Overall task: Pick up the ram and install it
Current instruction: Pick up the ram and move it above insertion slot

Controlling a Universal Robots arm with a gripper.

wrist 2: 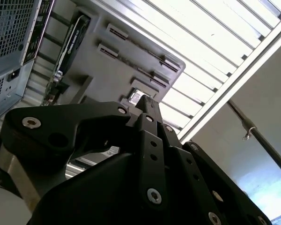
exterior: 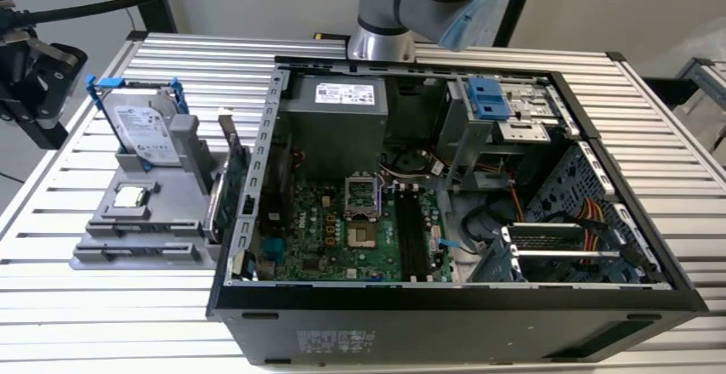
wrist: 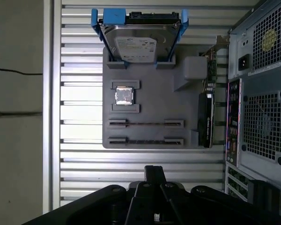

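The ram (wrist: 145,123) shows as a thin stick seen edge-on, standing in a slot of the grey holder (wrist: 154,103). A second thin stick (wrist: 145,140) stands in the slot beside it. My black gripper (wrist: 154,172) hangs over the ribbed table a short way off the holder's slotted end, touching neither stick. Its fingers meet in one narrow tip with nothing between them, as the second wrist view also shows for the gripper (wrist 2: 147,105). In the exterior view the gripper (exterior: 40,68) is high at the far left, and the holder (exterior: 159,212) lies left of the open computer case.
A hard drive in a blue frame (wrist: 140,44), a processor chip (wrist: 124,96) and a green card with a metal bracket (wrist: 207,112) sit on the holder. The open case (exterior: 261,221) stands to the exterior view's right, with black motherboard slots (exterior: 411,238) inside.
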